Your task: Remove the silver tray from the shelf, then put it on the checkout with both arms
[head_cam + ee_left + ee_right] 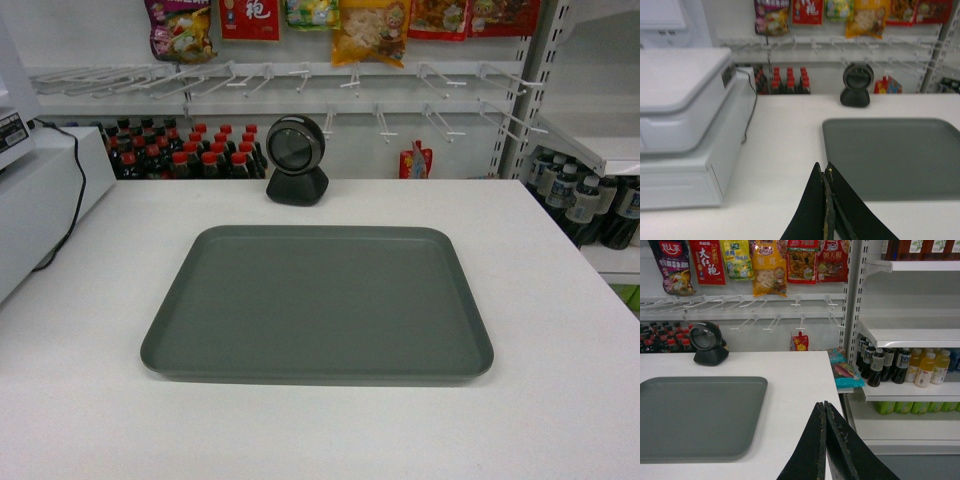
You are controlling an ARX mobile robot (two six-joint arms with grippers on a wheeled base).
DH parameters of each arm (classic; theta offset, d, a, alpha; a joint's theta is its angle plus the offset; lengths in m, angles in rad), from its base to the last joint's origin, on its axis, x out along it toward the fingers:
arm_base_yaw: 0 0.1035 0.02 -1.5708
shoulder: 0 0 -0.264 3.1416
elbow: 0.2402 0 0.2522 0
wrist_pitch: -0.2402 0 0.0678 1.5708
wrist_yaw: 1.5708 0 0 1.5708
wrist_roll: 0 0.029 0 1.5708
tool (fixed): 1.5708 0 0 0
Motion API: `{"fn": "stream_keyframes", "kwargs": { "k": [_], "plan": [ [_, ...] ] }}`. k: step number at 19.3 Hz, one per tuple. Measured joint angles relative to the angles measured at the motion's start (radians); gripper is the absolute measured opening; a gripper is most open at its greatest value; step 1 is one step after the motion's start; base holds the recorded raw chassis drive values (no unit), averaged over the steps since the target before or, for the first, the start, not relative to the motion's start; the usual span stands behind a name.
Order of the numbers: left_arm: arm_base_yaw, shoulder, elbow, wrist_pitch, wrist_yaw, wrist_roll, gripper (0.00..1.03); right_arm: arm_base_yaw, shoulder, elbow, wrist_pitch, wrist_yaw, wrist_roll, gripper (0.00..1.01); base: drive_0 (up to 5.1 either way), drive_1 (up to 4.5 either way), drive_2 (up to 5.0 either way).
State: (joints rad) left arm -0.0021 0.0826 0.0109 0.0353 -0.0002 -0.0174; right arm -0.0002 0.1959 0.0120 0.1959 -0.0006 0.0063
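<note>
The left gripper [827, 172] has its black jaws pressed together, holding nothing, poised above the checkout [785, 150] just off the near left corner of the silver tray [890, 155]. The right gripper [825, 412] is likewise closed on nothing, near the counter's right edge, apart from the tray's right rim. The tray lies flat in the middle of the white counter, with bare surface on every side. Behind it stands the black scanner [296, 160]; the white register [685, 120] sits to the left, its cable trailing. Right of the counter, the shelf [910, 332] carries what look like drink bottles [900, 367] below. A hook rack [300, 80] with snack packets lines the back wall.
</note>
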Motion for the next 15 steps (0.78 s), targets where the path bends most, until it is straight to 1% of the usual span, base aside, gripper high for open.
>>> {"fn": "stream_keyframes", "kwargs": {
  "k": [1, 2, 3, 4, 5, 6, 7, 9, 10, 11, 13, 15],
  "plan": [
    [0.0, -0.03, 0.0, -0.039, 0.002, 0.0, 0.01, 0.0, -0.005, 0.0, -0.005, 0.0, 0.0, 0.02, 0.0, 0.0, 0.0],
    [0.0, -0.054, 0.0, -0.05, 0.0, 0.0, 0.01, 0.0, -0.008, 0.0, -0.007, 0.0, 0.0, 0.02, 0.0, 0.0, 0.0],
    [0.0, -0.063, 0.0, -0.05, -0.001, 0.0, 0.01, 0.0, -0.011, 0.0, -0.01, 0.0, 0.0, 0.02, 0.0, 0.0, 0.0],
    [0.0, -0.072, 0.001, -0.019, 0.003, 0.0, 0.01, 0.0, -0.02, 0.0, -0.02, 0.0, 0.0, 0.02, 0.0, 0.0, 0.0],
    [0.0, -0.072, 0.003, -0.036, -0.002, 0.0, 0.01, 0.0, -0.043, 0.0, -0.053, 0.0, 0.0, 0.02, 0.0, 0.0, 0.0],
    [0.0, -0.072, 0.0, -0.043, 0.0, 0.0, 0.01, 0.0, -0.122, 0.0, -0.175, -0.003, -0.001, 0.02, 0.0, 0.0, 0.0],
    [0.0, -0.072, 0.0, -0.039, 0.0, 0.0, 0.01, 0.0, -0.193, 0.0, -0.188, 0.0, 0.0, 0.02, 0.0, 0.0, 0.0],
    [0.0, -0.072, 0.0, -0.039, -0.001, 0.0, 0.01, 0.0, -0.191, 0.0, -0.207, 0.0, 0.0, 0.02, 0.0, 0.0, 0.0],
    [0.0, -0.072, 0.0, -0.039, -0.001, 0.0, 0.08, 0.0, -0.192, 0.0, -0.197, 0.0, 0.0, 0.02, 0.0, 0.0, 0.0],
    [0.0, -0.072, 0.0, -0.039, 0.0, 0.0, 0.21, 0.0, -0.192, 0.0, -0.202, 0.0, -0.001, 0.05, 0.0, 0.0, 0.0],
    [0.0, -0.072, 0.0, -0.039, 0.0, 0.0, 0.41, 0.0, -0.192, 0.0, -0.201, 0.0, -0.001, 0.26, 0.0, 0.0, 0.0],
    [0.0, -0.072, 0.0, -0.039, 0.0, 0.0, 0.55, 0.0, -0.192, 0.0, -0.201, 0.0, -0.001, 0.4, 0.0, 0.0, 0.0]
  ]
}}
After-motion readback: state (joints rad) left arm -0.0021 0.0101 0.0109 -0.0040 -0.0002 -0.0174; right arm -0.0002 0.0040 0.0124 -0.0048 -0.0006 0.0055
